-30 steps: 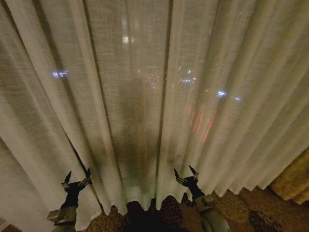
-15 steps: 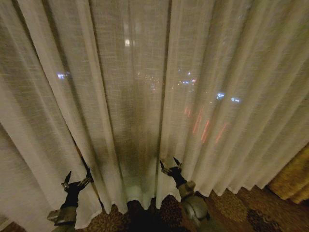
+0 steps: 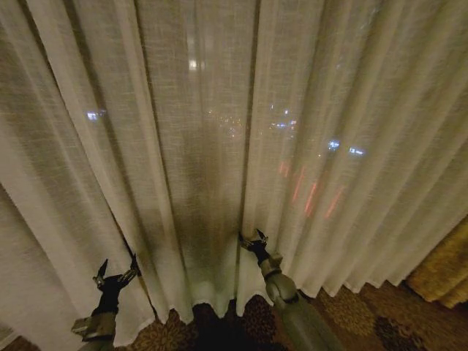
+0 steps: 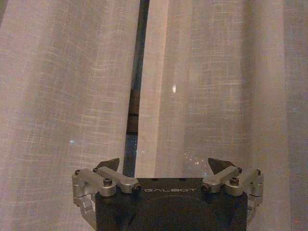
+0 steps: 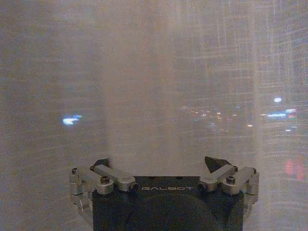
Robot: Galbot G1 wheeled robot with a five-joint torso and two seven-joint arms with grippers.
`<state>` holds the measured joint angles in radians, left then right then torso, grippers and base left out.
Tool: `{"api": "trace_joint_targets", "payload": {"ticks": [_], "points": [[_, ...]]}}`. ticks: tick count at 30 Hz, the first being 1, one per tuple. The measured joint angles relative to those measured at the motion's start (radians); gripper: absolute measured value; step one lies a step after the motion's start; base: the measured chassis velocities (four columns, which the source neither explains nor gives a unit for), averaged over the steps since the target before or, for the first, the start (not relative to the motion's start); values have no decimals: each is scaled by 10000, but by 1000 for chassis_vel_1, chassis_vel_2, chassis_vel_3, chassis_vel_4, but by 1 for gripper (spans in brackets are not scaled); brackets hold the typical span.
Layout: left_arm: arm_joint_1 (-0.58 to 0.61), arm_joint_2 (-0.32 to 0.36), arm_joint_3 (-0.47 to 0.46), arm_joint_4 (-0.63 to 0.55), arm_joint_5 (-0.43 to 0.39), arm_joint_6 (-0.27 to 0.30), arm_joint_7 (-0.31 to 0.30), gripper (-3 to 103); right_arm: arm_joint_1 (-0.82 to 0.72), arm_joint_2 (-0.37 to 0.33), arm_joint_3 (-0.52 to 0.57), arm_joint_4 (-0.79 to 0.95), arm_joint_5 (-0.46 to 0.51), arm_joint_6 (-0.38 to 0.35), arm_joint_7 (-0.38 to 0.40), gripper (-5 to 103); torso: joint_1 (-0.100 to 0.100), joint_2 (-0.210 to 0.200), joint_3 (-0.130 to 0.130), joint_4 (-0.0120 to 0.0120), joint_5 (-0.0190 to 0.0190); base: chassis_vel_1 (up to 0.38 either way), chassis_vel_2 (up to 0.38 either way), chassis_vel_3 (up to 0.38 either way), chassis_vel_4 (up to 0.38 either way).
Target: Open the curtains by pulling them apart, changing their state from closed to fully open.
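Before the closed sheer curtains [image 3: 219,131], the right pincer [image 3: 251,239] reaches the centre fold, fingers spread. The left pincer [image 3: 115,274], also spread, hangs lower left. Its wrist view reveals a dark gap [image 4: 136,82] between panels.

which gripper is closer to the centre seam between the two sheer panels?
Right. The right gripper, open, sits at the dark centre seam of the sheer curtains. The left gripper, open, hangs well to the left, near a narrow gap.

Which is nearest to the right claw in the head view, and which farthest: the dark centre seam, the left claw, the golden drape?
1. Dark centre seam in the curtains: just beside the right claw.
2. Left claw: lower left.
3. Golden drape: far right edge.
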<state>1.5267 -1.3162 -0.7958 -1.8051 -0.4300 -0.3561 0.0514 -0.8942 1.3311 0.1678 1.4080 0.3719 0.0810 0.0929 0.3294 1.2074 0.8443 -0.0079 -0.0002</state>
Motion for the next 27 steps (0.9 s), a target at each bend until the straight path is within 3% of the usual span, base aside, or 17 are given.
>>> {"api": "trace_joint_targets", "payload": {"ticks": [8, 12, 17, 21, 23, 26, 27], "points": [[-1, -1, 0, 0, 0, 0, 0, 100, 612, 361, -91, -854, -488, -75, 404, 96, 2, -1, 1, -1, 0, 0, 0, 0, 0], [0, -1, 0, 0, 0, 0, 0, 100, 580, 449, -92, -825, -487, 55, 346, 76, 1, 0, 0, -1, 1, 0, 0, 0, 0], [-1, 0, 0, 0, 0, 0, 0, 100, 435, 446, -87, -611, -65, 184, 154, 65, 2, 0, 1, -1, 1, 0, 0, 0, 0], [-1, 0, 0, 0, 0, 0, 0, 100, 212, 348, -44, -410, 400, 237, -46, 43, 1, 1, 0, -1, 1, 0, 0, 0, 0], [0, 0, 0, 0, 0, 0, 0, 100, 185, 323, -22, -401, 430, 253, -78, 43, 1, 1, 0, -1, 0, 0, 0, 0, 0], [0, 0, 0, 0, 0, 0, 0, 100, 33, 250, 99, -396, 451, 301, -402, 27, 1, 0, 0, -2, 1, 0, 0, 0, 0], [0, 0, 0, 0, 0, 0, 0, 100, 33, 250, 99, -396, 451, 301, -402, 27, 1, 0, 0, -2, 1, 0, 0, 0, 0]]}}
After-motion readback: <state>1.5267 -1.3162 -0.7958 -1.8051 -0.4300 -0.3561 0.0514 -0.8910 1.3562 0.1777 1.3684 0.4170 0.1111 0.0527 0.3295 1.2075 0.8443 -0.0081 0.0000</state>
